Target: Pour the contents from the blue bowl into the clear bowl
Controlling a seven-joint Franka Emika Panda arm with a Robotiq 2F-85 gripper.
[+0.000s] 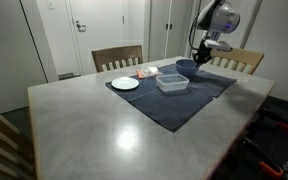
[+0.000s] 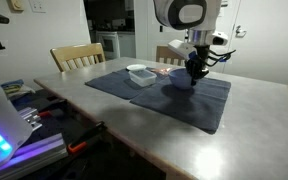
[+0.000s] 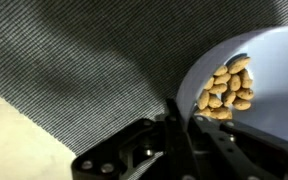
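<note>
The blue bowl (image 1: 186, 68) sits on the dark cloth at the far side of the table, also in an exterior view (image 2: 180, 80). In the wrist view the bowl (image 3: 269, 120) looks pale blue inside and holds several nuts (image 3: 229, 88). My gripper (image 3: 184, 122) straddles the bowl's rim, one finger inside and one outside, closed on it; it also shows in both exterior views (image 1: 198, 58) (image 2: 194, 68). The clear bowl (image 1: 172, 84) (image 2: 140, 73) stands beside the blue bowl on the cloth and looks empty.
A dark cloth (image 1: 174, 108) (image 2: 179, 100) covers part of the grey table (image 1: 94, 130). A white plate (image 1: 125, 84) lies at the cloth's corner. A small reddish item (image 1: 147, 72) lies behind the clear bowl. Wooden chairs (image 1: 116, 58) (image 2: 72, 57) stand at the far edge.
</note>
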